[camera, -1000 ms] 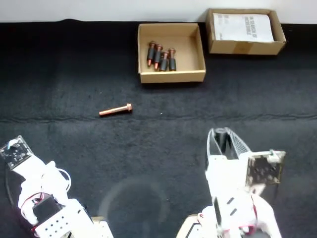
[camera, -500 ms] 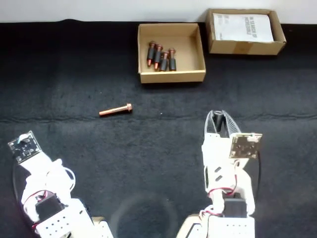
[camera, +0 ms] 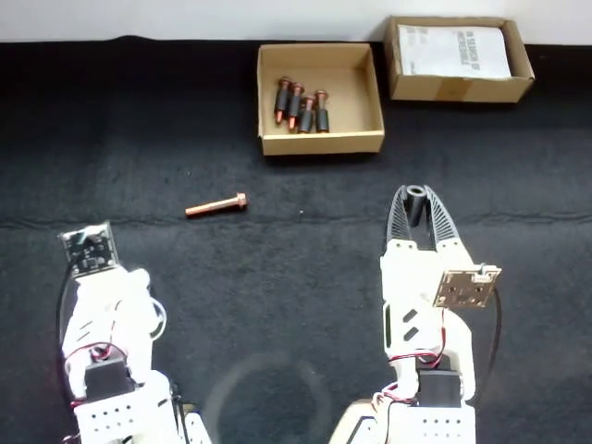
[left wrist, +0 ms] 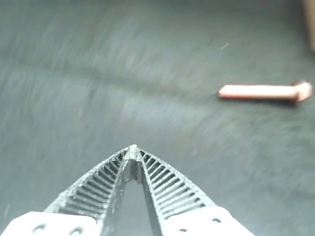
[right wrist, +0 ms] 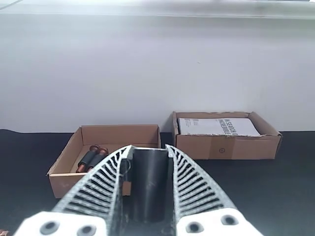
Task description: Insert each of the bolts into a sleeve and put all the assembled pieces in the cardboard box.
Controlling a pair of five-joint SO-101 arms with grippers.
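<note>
Arms stand nearest, side by side at the black table. The left end effector is pinched fully closed with nothing in it, its tip above bare table. The right end effector is clamped on a black sleeve, held upright between its ribbed fingers. A little farther out, well to the left of the sleeve, a single copper bolt lies flat on the table. Beyond it sits the cardboard box with four assembled pieces inside, and to its right a second box holding a printed sheet.

The fifth pairing looks to be in hand: sleeve secured, bolt not yet picked up. Next, I'd say, the left end effector must open, take the bolt near its head and line the shank up with the sleeve's bore.

The high view gives the spacing of bolt, sleeve and box. The left wrist view makes the shut tips plain. The right wrist view shows how squarely the sleeve sits.
</note>
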